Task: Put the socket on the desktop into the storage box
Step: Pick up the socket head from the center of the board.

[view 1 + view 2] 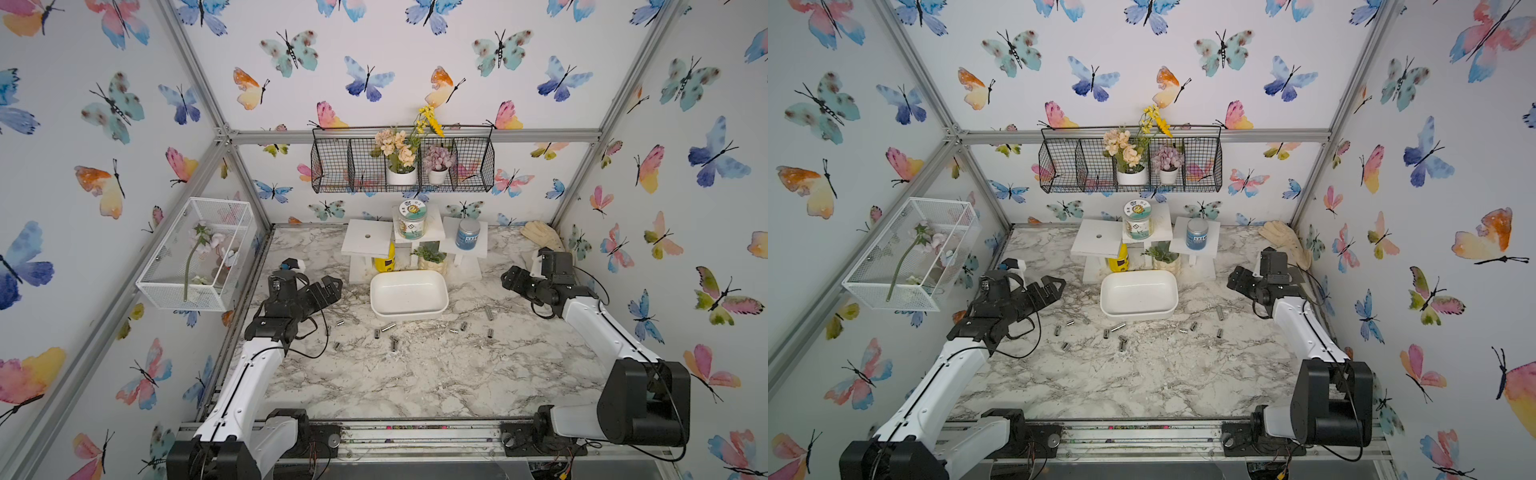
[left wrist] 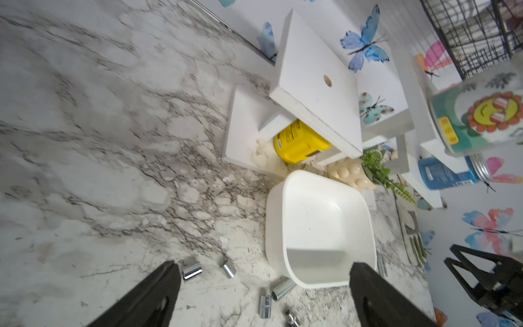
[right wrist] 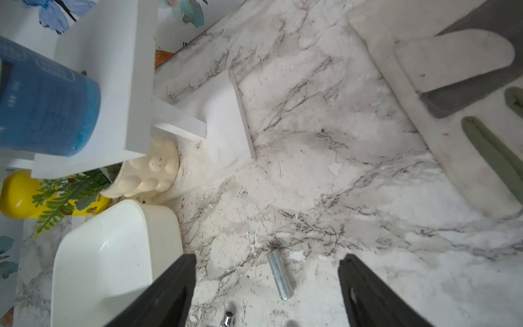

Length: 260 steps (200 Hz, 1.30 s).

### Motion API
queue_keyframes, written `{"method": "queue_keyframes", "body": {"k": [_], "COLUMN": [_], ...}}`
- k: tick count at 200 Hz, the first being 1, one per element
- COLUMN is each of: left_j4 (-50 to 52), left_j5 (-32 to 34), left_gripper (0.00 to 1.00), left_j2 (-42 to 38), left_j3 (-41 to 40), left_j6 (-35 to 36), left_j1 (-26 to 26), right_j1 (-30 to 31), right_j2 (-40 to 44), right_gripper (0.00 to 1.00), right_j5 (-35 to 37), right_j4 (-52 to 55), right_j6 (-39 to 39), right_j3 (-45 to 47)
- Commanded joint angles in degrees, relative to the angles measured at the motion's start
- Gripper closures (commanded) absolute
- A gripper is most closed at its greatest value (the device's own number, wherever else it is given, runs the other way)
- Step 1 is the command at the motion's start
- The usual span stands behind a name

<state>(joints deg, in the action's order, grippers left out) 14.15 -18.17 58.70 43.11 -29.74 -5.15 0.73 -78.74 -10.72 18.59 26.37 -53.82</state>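
Right wrist view is showing our right gripper (image 3: pixel 267 256) wide and empty, so we are aiming its jaws squarely around the long socket (image 3: pixel 280 274).

Small shiny metal sockets (image 1: pixel 388 327) lie scattered on the marble desktop (image 1: pixel 415 374). The white storage box (image 1: pixel 409 312) sits upright just behind them.

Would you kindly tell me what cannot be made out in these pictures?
- Sockets: too small in both top views to count against the veined desktop.
- Yellow bottle: left wrist view, mostly hidden under a white shelf.
- Blue jar label: right wrist view, blurred.
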Motion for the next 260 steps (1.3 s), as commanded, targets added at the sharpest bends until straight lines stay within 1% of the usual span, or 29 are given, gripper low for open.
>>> {"method": "queue_keyframes", "body": {"k": [1,21,39,49,64,88,119,149,186,197,260], "left_j4": [5.8,5.9,5.6,5.2,4.2,2.9,1.9,1.5,1.4,1.4,0.8], "left_j5": [-2.8,-0.9,-0.2,-0.1,0.7,1.9,2.4,3.2,4.0,4.1,4.6], "left_gripper": [0.01,0.01,0.01,0.01,0.01,0.01,0.01,0.01,0.0,0.0,0.0], "left_j2": [-1.4,-1.4,-0.5,0.2,1.4,4.2,7.8,9.7,10.3,10.1,9.1], "left_j3": [-0.3,-0.1,0.4,0.6,0.9,1.7,3.6,4.7,4.6,4.5,3.0], "left_j6": [-0.3,-1.2,-2.2,-2.7,-3.2,-3.6,-3.4,-3.4,-3.8,-4.0,-5.2], "left_j1": [-6.0,-12.0,-16.0,-18.1,-21.6,-26.4,-30.6,-32.9,-33.5,-33.6,-33.8], "right_j1": [0.1,0.1,0.3,0.7,1.5,2.4,4.9,6.7,8.8,9.4,10.8], "right_j2": [0.4,0.6,0.5,-0.2,-1.6,-5.3,-9.2,-13.6,-19.4,-21.1,-24.8], "right_gripper": [0.19,0.2,0.18,0.18,0.23,0.33,0.37,0.41,0.47,0.48,0.57], "right_j5": [-3.1,-3.5,-5.4,-5.0,-2.8,-1.1,1.3,3.4,6.0,7.2,10.5], "right_j4": [7.4,8.7,9.6,10.7,12.1,14.3,15.2,16.1,16.7,17.1,18.4], "right_j6": [-1.8,-2.2,-3.4,-4.0,-4.2,-4.6,-4.8,-5.0,-4.9,-4.8,-4.8], "right_j3": [-0.8,-0.5,-0.5,-1.0,-1.3,-2.1,-3.9,-6.3,-9.7,-10.5,-12.0]}}
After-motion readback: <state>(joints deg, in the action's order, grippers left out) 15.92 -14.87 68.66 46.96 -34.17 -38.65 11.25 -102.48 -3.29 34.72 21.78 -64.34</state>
